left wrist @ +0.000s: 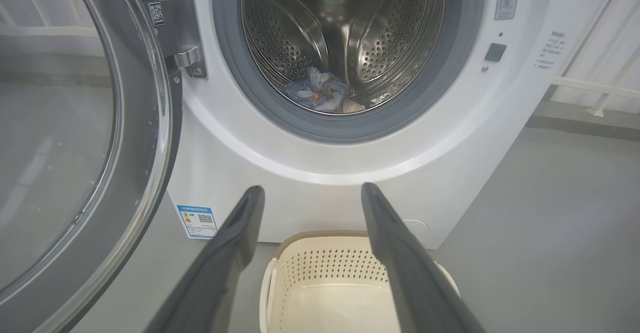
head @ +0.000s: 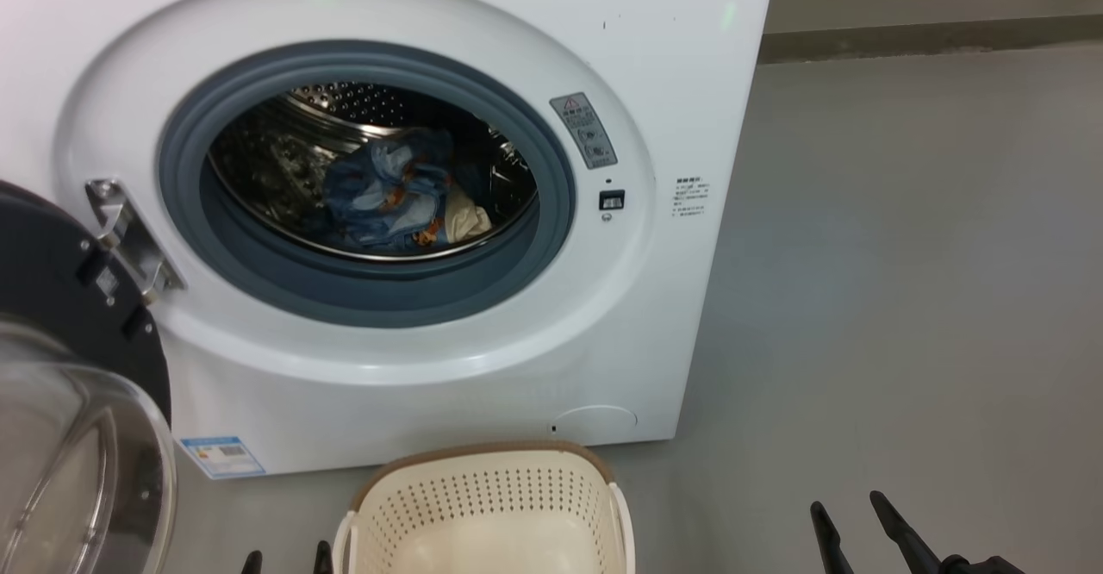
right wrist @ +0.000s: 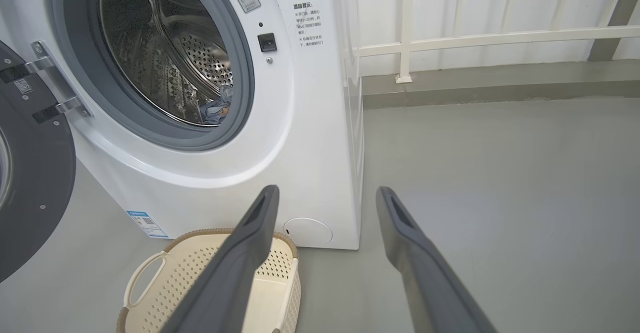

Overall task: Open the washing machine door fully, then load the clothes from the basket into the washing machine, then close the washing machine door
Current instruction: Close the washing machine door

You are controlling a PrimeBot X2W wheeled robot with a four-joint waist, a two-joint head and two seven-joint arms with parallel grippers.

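Drum exposed: the washing machine [head: 482, 367] stands with the washing machine door [head: 52, 281] swung wide on its hinge [head: 129, 238] at the left, glass bowl bulging toward you. The basket [head: 482, 496] sits on the floor [head: 905, 298] just in front of the machine, empty as far as it shows. The clothes [head: 396, 199] lie heaped at the bottom of the drum, well inside the grey gasket [head: 284, 290]. Your left hand [left wrist: 312, 189] hovers above the basket, fingers spread wide, holding nothing. Your right hand [right wrist: 327, 191], equally wide and empty, hangs over the floor to the right.

Loading looks complete, so closing is the step in hand. Your left hand is the nearer one: take it round the door's free edge to the outer face. Push along the arc about the hinge, not straight at the machine. Keep your fingers off the glass and clear of the basket. Finish with a firm press on the side opposite the hinge, so the catch seats in the latch slot [head: 611, 201].
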